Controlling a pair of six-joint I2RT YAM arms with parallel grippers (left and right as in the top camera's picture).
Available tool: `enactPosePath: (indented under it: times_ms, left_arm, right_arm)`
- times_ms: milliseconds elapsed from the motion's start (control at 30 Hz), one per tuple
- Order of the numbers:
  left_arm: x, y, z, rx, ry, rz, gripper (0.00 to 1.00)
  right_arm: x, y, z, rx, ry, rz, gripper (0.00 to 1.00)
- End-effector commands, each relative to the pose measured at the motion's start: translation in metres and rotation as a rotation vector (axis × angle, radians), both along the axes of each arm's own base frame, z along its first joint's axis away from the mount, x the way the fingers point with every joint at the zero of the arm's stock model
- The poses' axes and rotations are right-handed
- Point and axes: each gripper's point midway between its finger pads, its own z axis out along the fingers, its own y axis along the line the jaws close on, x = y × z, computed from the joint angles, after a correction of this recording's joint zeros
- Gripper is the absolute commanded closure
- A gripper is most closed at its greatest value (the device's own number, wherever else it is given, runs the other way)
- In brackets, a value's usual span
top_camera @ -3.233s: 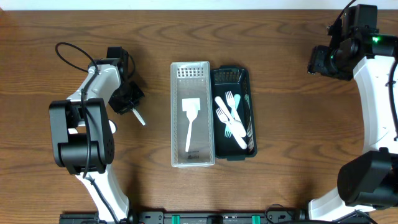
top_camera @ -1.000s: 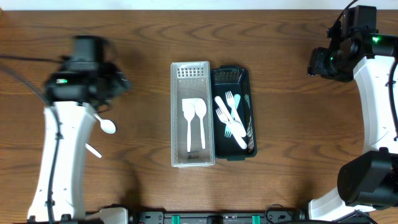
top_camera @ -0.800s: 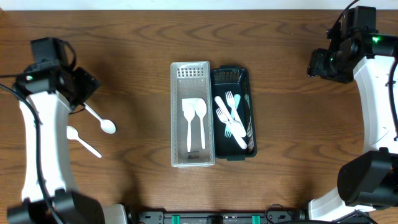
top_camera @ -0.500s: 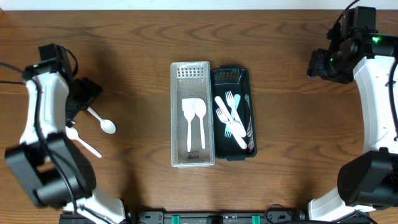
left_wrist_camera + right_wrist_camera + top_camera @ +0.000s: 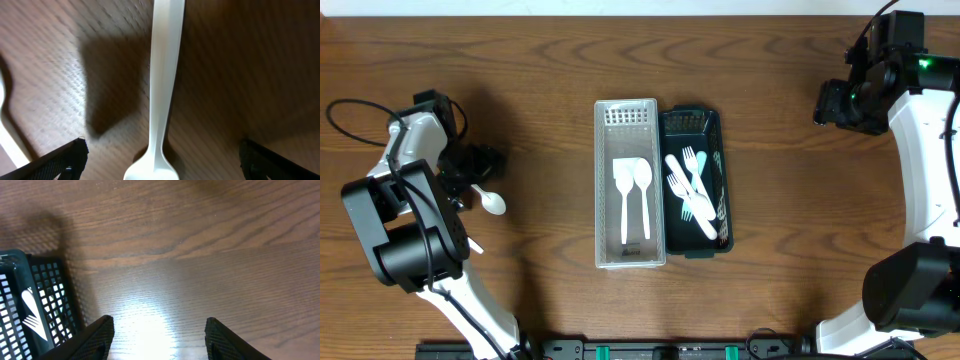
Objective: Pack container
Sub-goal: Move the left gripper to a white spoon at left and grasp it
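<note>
Hovering low over the bench (image 5: 790, 200), the left end effector (image 5: 160, 161) is holding its fingers (image 5: 65, 159) wide apart, one on each side of a white spoon (image 5: 163, 75) — neither finger is touching it. The spoon is lying flat on the wood at the left side of the bench, well apart from the trays, with its handle running between the fingers and its bowl on the tray side. Near it, a white utensil (image 5: 9, 136) is showing at the edge of the left wrist view, mostly hidden.

In the middle, a white tray (image 5: 599, 200) is holding a spatula (image 5: 624, 172) and a second spoon (image 5: 642, 176) side by side, handles pointing toward the robot's side. Against its right side, a dark basket (image 5: 686, 122) is holding a heap of pale forks (image 5: 688, 190).

The right end effector (image 5: 160, 337) is hanging over bare wood at the far right — its fingers are standing apart, gripping nothing, with the basket's corner showing at the left of its view.
</note>
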Motion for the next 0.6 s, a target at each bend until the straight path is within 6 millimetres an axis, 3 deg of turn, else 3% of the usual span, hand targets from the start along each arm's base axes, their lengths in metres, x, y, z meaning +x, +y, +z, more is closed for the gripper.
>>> enactPosePath:
  times_ms: [0,233,467,567]
  left_arm:
    - [-0.010,-0.008,-0.013,-0.037,0.023,-0.024,0.02]
    - [-0.024,-0.015,-0.028,-0.057,0.040,-0.034,0.02]
    - [-0.030,-0.017,-0.029,-0.065,0.059,-0.041,0.02]
    - [-0.030,-0.017,-0.029,-0.066,0.062,-0.041,0.14]
  right_arm:
    - [-0.002,0.000,-0.004,0.000,0.014,0.013,0.39]
    - [-0.003,0.000,-0.004,0.001,0.016,0.013,0.38]
    - [-0.003,0.000,-0.004,0.001,0.017,0.013,0.38]
    - [-0.003,0.000,-0.004,0.000,0.018,0.014,0.38]
